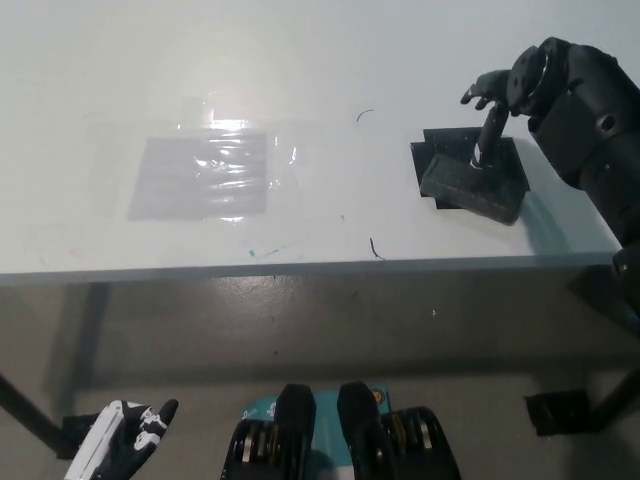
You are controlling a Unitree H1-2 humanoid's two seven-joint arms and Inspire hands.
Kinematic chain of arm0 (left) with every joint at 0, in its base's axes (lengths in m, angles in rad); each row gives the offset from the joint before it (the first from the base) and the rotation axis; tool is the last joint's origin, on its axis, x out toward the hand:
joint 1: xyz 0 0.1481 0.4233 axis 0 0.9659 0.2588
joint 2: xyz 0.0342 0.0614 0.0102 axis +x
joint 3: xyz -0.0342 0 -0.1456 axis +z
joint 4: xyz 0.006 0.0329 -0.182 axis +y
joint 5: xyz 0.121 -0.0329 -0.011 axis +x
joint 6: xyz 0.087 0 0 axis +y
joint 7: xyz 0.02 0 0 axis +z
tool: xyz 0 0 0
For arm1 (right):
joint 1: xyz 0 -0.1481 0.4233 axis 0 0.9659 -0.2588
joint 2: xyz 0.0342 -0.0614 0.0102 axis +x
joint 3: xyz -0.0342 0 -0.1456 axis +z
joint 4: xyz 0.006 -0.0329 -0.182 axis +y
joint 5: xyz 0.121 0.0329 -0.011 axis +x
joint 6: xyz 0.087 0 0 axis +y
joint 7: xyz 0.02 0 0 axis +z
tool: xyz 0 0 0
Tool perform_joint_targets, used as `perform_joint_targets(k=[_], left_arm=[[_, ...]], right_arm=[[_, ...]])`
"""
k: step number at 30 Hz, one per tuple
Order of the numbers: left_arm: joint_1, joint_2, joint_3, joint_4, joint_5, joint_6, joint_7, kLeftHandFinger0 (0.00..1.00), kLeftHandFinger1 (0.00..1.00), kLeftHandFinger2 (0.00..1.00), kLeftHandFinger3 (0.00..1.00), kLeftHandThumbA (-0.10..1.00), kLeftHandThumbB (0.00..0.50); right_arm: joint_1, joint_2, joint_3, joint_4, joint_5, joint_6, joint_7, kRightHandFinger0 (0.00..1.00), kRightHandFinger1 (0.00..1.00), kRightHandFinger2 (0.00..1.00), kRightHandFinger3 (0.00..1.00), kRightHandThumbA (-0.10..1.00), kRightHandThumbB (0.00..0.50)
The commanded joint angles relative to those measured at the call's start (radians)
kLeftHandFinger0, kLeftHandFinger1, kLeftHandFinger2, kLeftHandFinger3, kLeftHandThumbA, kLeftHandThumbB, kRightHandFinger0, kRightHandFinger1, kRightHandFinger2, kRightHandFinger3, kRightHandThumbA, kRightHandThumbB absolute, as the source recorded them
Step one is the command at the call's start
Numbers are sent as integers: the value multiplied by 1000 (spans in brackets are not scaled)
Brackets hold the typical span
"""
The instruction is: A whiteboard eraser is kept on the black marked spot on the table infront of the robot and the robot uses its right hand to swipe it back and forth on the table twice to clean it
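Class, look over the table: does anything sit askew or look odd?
Yes. The eraser lies skewed across the black mark, not square with it. A wrinkled clear film is stuck to the table, and stray pen strokes mark it.

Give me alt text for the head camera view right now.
The robot's black right hand reaches down with fingers apart onto a dark rectangular whiteboard eraser lying on a black marked spot on a white table. The white left hand rests low, below the table edge.
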Motion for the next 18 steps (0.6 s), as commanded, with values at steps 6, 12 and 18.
perform_joint_targets(k=[6, 12, 18], left_arm=[[3, 17, 15, -34, -12, -11, -6, 0, 0, 0, 0, 668, 294], [1, 19, 14, -30, -21, -24, -13, 0, 0, 0, 0, 642, 273], [9, 14, 13, -35, -25, -7, -12, 0, 0, 0, 0, 643, 295]], right_arm=[[-35, 7, -23, 10, -16, -40, -65, 1000, 1000, 1000, 1000, 1000, 392], [-12, 12, 4, 51, -37, -80, -47, 1000, 1000, 1000, 1000, 1000, 342], [4, 17, -18, 71, -23, -45, -52, 1000, 1000, 1000, 1000, 1000, 376]])
